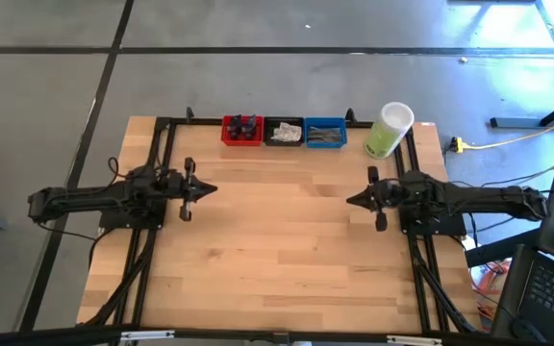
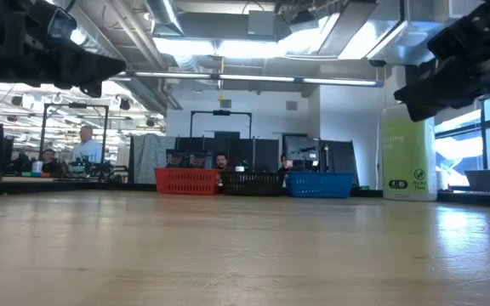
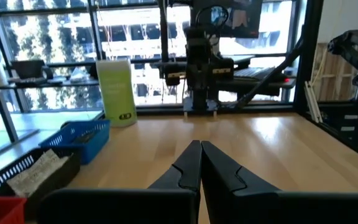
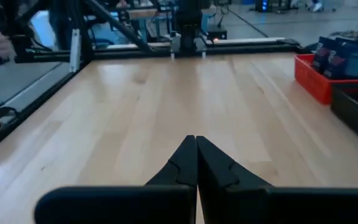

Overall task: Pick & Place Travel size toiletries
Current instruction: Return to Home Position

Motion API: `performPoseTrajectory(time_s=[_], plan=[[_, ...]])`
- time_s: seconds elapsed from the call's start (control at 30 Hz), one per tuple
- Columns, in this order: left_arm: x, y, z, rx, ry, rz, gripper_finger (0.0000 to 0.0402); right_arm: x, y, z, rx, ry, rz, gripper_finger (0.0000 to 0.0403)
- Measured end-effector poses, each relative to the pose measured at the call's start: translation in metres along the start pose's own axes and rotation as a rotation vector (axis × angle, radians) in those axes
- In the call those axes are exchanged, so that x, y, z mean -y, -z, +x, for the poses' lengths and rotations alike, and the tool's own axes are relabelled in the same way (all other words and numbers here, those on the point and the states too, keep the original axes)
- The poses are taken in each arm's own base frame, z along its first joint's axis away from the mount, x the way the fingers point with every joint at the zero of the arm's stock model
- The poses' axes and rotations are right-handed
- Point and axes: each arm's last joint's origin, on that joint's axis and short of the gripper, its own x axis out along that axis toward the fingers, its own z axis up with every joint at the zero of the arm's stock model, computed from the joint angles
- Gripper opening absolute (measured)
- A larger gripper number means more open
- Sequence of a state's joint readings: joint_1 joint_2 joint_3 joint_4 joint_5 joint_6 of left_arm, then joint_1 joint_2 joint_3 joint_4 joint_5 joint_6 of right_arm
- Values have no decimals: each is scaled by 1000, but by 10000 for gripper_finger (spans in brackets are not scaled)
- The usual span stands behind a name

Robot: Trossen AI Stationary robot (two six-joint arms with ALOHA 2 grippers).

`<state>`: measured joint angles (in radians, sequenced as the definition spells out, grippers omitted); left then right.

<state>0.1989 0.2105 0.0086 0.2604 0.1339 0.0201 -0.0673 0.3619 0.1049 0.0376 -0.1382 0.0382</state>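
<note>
High view: the travel size toiletries lie sorted in the red bin, black bin and blue bin along the table's far edge. The left gripper and right gripper hang near opposite side edges.
Low view: the bins stand in a row.
Wrist views: both grippers' fingers are pressed together and hold nothing — probably parked, sorting apparently finished.

The whole table is seen from straight overhead. The far row of bins is viewed level from board height, apparently from the near edge. Each wrist view is aimed across at the opposite arm; the bins are shared throughout.
</note>
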Motion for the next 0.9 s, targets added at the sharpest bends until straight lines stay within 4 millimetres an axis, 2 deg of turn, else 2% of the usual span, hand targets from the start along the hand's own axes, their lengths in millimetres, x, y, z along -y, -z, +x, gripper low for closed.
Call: performPoseTrajectory(time_s=[0.13, 0.3, 0.6, 0.9], plan=[[0, 4, 0, -42, -4, -5, 2, 1, 8, -5, -24, -11, -3, 0], [-1, 6, 0, -62, -28, -54, 6, 3, 8, -7, -22, 6, 4, 6], [-1, 5, 0, -51, -41, -91, 4, 4, 8, -7, -22, 53, 12, 60], [-1, 5, 0, -51, -40, -94, 10, 4, 8, -7, -22, 55, 12, 94]])
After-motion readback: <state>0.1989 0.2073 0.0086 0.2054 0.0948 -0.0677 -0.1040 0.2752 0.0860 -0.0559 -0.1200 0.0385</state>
